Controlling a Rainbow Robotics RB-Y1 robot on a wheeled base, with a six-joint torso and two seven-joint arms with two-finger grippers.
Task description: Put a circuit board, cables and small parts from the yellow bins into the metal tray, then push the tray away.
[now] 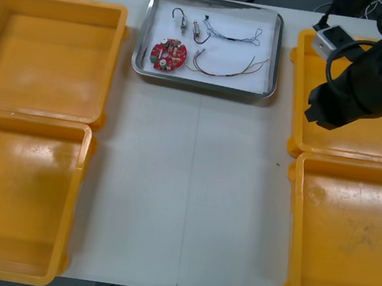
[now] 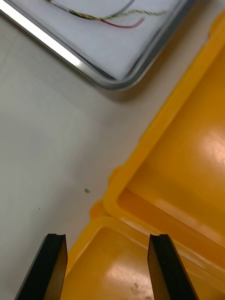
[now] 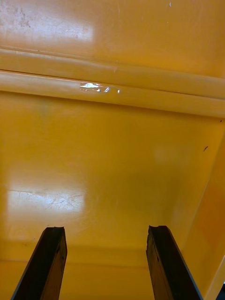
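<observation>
Fingers (image 2: 54, 265) of the right gripper (image 2: 108, 236), black and flat, stand wide apart with nothing between them. They hang above the inner corner where the two right-hand yellow plastic bins (image 1: 349, 227) meet the light surface (image 1: 192, 185). On the other side, the left gripper (image 3: 105, 229) also has its fingers spread and empty, over the bare floor of a left-hand yellow bin (image 3: 112, 164). The shiny rectangular metal tray (image 1: 276, 55), white inside, lies at the surface's far edge between the far bins. In it lie a round red circuit board (image 1: 169, 55), a red and yellow cable (image 1: 229, 65), a thin twisted blue and white cable (image 1: 235, 34) and two small metal parts (image 1: 182, 20).
</observation>
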